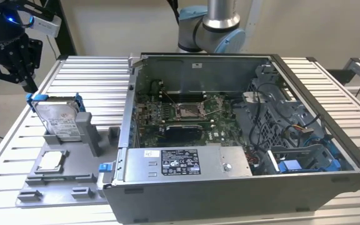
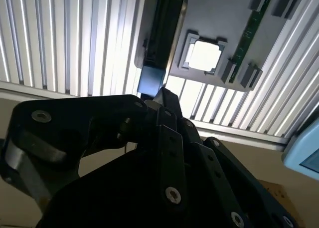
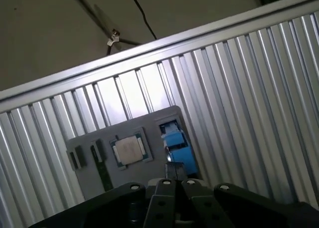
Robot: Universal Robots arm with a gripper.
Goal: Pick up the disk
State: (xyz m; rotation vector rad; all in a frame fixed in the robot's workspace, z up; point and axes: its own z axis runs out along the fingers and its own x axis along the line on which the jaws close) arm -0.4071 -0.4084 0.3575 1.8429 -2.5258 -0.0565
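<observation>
Just now the fingers are pinched together, empty, poised over the disk. It stands on edge in a grey holder on the counter, probably so its top edge is easy to grasp.

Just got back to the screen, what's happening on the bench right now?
The arm's gripper hangs right over the disk. The disk stands upright in its slot on the grey fixture, at the exterior view's left beside the open computer case. It sits in the slot, not yet lifted. I cannot tell whether the gripper touches its blue bracket.
</observation>
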